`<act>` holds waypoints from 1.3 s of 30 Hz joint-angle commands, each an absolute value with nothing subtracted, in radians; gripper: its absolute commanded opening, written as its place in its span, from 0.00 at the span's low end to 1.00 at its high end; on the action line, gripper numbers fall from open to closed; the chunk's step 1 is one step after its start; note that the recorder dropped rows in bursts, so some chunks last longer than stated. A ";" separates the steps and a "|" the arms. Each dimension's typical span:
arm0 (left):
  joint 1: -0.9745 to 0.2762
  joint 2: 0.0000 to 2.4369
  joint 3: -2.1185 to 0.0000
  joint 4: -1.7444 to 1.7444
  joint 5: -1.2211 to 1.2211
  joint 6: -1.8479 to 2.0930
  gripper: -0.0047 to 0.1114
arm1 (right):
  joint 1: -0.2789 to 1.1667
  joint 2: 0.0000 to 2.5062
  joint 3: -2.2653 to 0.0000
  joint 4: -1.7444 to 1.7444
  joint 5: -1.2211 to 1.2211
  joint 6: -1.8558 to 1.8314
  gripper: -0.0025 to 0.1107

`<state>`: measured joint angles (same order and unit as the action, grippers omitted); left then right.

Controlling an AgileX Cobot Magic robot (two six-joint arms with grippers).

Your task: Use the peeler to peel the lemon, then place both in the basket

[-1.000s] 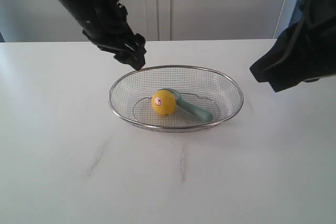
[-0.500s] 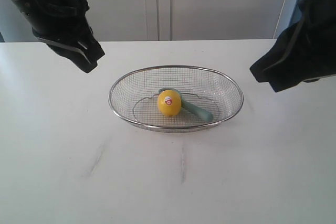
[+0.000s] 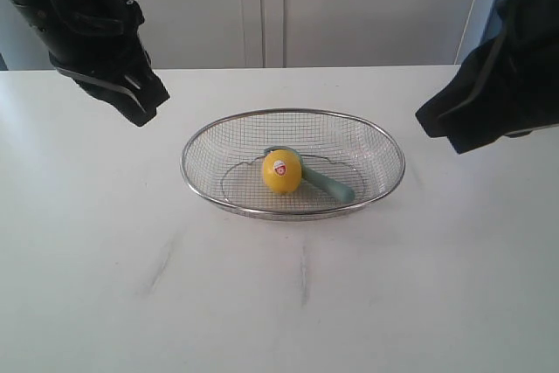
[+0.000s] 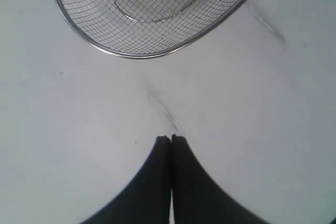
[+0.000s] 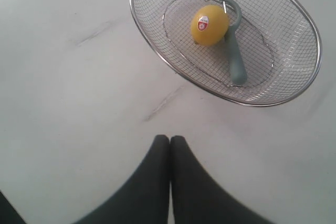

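lemon (image 3: 282, 172) and peeler (image 3: 328, 183) both sit in basket (image 3: 293, 112). peeler handle runs near-right, toward right gripper (image 5: 169, 138), jaws pressed together, empty. left gripper (image 4: 171, 139) off far-left, likewise closed on nothing.

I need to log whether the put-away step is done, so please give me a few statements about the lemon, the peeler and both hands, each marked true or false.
1. The lemon lies inside the basket. True.
2. The peeler lies outside the basket. False: it lies in the basket, right beside the lemon.
3. The left hand is shut and holds nothing. True.
4. The right hand grips the lemon. False: it is shut and empty, off to the side of the basket.
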<state>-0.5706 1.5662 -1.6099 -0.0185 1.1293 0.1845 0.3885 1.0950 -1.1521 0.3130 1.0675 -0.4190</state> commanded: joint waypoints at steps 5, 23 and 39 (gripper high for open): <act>-0.571 1.553 -1.605 -0.024 1.104 0.179 0.04 | 0.388 1.087 -1.151 0.316 1.069 -0.416 0.02; -0.571 1.474 -1.605 0.075 1.004 0.240 0.04 | 0.388 1.087 -1.151 0.316 1.069 -0.416 0.02; -0.399 0.969 -1.160 0.007 0.617 0.236 0.04 | 0.388 1.087 -1.151 0.316 1.069 -0.416 0.02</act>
<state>-0.4594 1.0438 -1.2352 0.0446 0.6662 0.2415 0.3885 1.0950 -1.1521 0.3130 1.0675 -0.4190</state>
